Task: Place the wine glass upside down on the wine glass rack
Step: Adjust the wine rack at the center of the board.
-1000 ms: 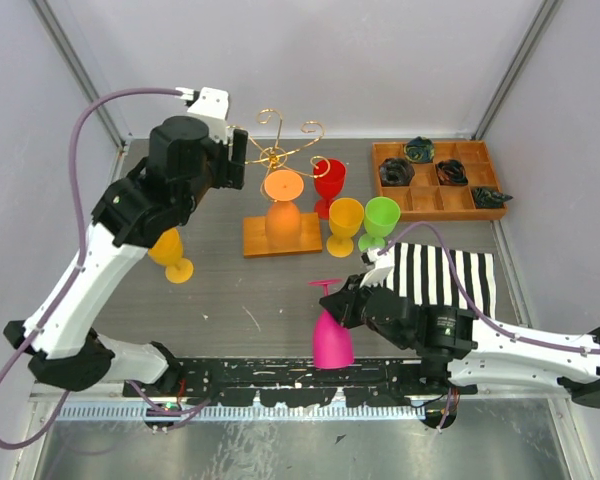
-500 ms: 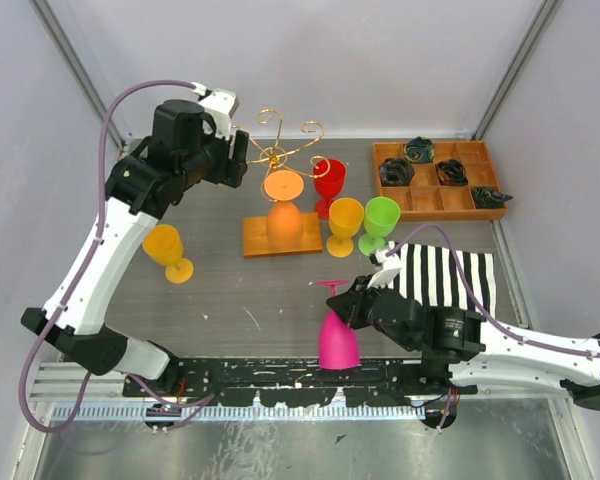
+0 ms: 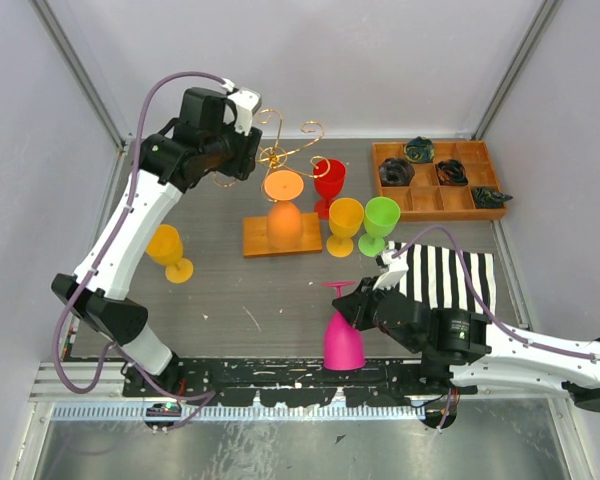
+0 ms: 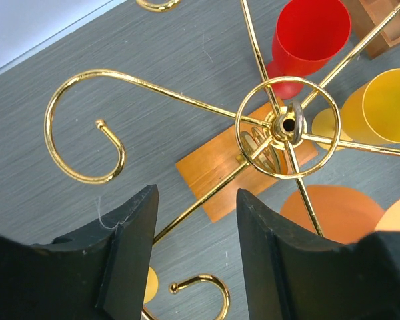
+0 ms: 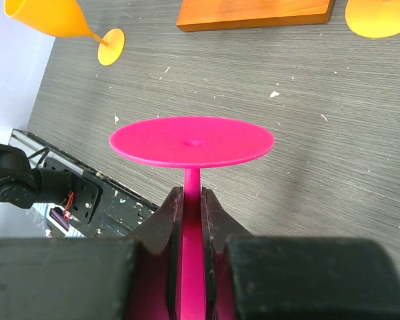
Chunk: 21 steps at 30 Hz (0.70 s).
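Note:
A pink wine glass (image 3: 342,340) hangs upside down near the table's front edge, foot (image 5: 191,140) uppermost. My right gripper (image 3: 358,305) is shut on its stem (image 5: 193,200). The wine glass rack (image 3: 280,150), gold wire scrolls on a post over an orange-brown wooden base (image 3: 255,238), stands at the back centre. An orange glass (image 3: 283,215) hangs upside down on it. My left gripper (image 3: 248,150) hovers over the rack's left scroll arms, open (image 4: 197,220). A gold arm runs below the gap between its fingers without touching them. The rack's centre ring (image 4: 287,127) lies just ahead.
Red (image 3: 329,180), yellow (image 3: 344,222) and green (image 3: 380,220) glasses stand upright right of the rack. An amber glass (image 3: 168,250) stands at the left. A compartmented wooden tray (image 3: 440,205) sits back right, with a striped cloth (image 3: 445,275) in front of it.
My left arm has swung right and back toward the rack's top, and its jaws have narrowed. The right gripper with the pink glass has shifted slightly right.

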Motion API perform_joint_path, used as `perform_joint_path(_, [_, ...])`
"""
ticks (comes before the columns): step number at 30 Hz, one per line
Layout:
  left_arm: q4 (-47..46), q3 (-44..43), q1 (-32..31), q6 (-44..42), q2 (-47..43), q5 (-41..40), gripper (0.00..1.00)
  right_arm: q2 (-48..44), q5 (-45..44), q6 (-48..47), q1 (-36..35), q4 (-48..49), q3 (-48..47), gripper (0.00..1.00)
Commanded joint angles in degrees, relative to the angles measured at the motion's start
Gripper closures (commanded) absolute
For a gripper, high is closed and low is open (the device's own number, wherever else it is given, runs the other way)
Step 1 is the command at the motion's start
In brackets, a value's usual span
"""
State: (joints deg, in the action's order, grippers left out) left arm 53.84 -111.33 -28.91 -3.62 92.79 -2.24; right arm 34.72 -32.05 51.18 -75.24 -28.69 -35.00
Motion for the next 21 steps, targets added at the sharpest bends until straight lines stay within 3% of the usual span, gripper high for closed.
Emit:
perform_joint_path(1, [2.65, -3.93, 0.29, -2.31, 1.95, 2.40, 0.45, -0.53, -2.16, 0.77, 0.01, 0.41, -1.23, 0.99])
perform_joint_path(4, [3.48, -4.65, 0.33, -2.45, 2.72, 2.20, 0.55, -0.53, -2.55, 1.16, 0.05, 0.30, -1.08, 0.99])
perform_joint_path(11, [3.53, -3.72, 0.34, -3.13, 2.59, 2.44, 0.64, 0.61, -2.57, 2.13, 0.00, 0.30, -1.03, 0.99])
perform_joint_path(15, [3.75, -3.78, 0.34, -2.66, 2.86, 3.05, 0.75, 1.25, -2.49, 2.26, 0.01, 0.34, -1.28, 0.99])
perform_joint_path(21, [3.91, -2.15, 0.34, -2.09, 2.29, 3.41, 0.76, 1.40, -2.40, 2.32, 0.02, 0.33, -1.20, 0.99])
